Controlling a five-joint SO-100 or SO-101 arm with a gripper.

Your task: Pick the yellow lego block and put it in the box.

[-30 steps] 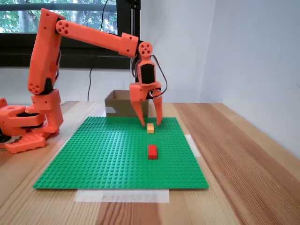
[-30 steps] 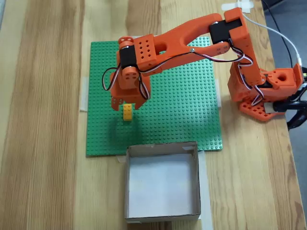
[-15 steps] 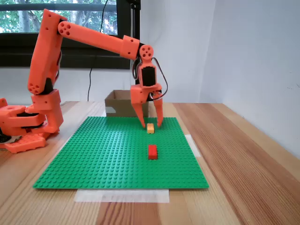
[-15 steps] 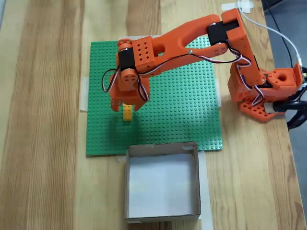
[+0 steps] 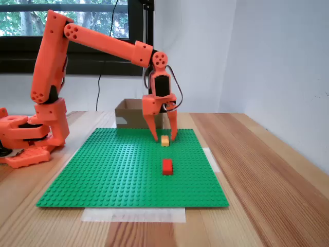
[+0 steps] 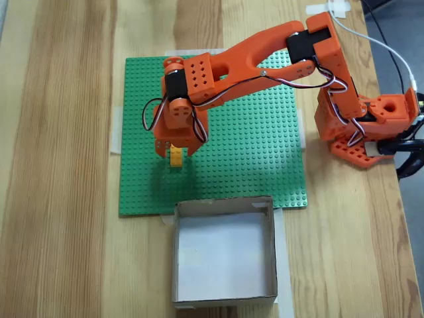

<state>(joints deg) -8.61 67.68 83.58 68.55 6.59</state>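
Note:
The yellow lego block (image 5: 165,140) (image 6: 176,158) lies on the green baseplate (image 5: 118,170) (image 6: 252,152), toward its box-side edge. My orange gripper (image 5: 165,137) (image 6: 174,152) points straight down over the block and is open, with one finger on each side. Small gaps remain between the fingertips (image 5: 157,137) and the brick. The brown cardboard box (image 5: 134,114) (image 6: 176,252) stands just off the plate's edge, beyond the block in the side fixed view and below it in the top fixed view. Its white inside holds nothing.
A red brick (image 5: 167,166) sits on the baseplate nearer the camera in a fixed view. The arm's base (image 5: 31,134) (image 6: 364,126) stands on the wooden table beside the plate. A white wall rises on the right.
The jaws are still as far open around the yellow block, and the wrist has shifted slightly. The block and the box have not moved.

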